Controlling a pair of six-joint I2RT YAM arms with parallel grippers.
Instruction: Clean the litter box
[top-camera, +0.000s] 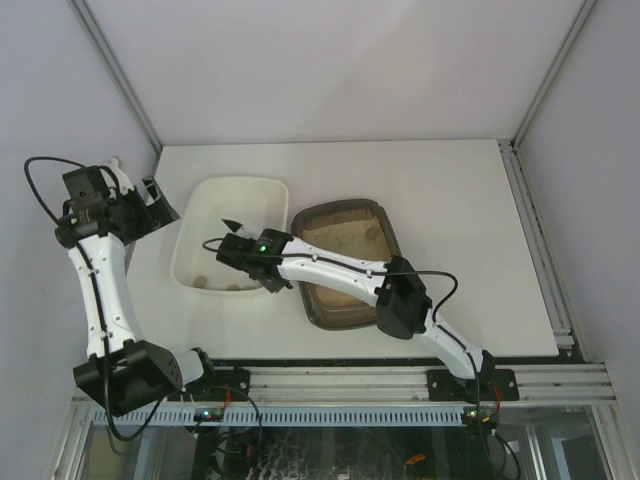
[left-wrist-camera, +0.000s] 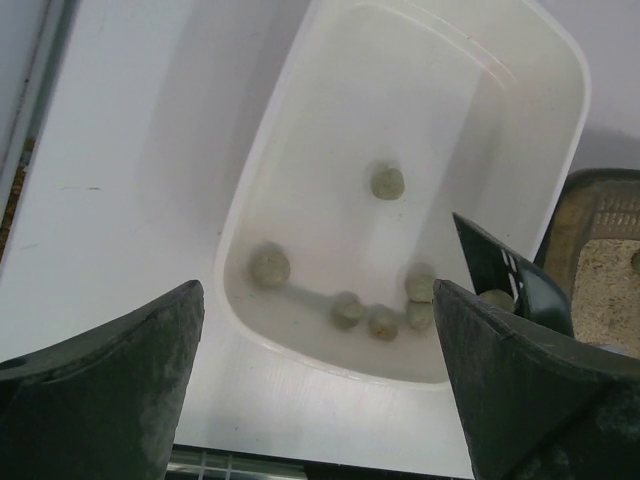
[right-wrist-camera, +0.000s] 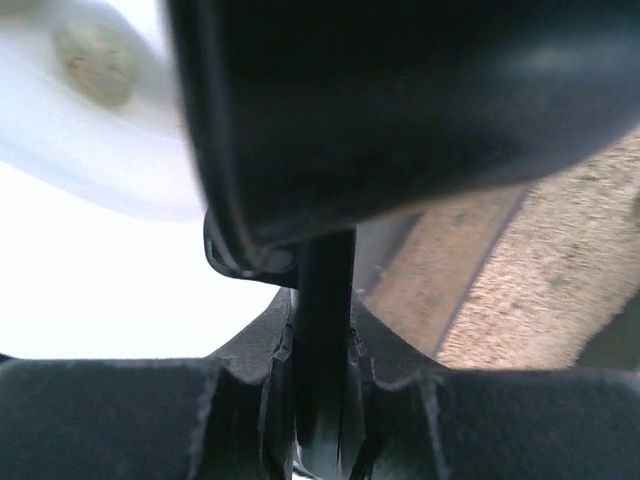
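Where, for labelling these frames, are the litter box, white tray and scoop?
litter box (top-camera: 338, 314): top external view, near wall.
white tray (left-wrist-camera: 400, 100): left wrist view, bare floor.
scoop (left-wrist-camera: 492, 260): left wrist view, slotted blade.

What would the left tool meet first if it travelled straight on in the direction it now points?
Most likely the white tray, around its near wall or the floor where the greenish clumps lie. The left tool is open with nothing in between, though depth is unclear.
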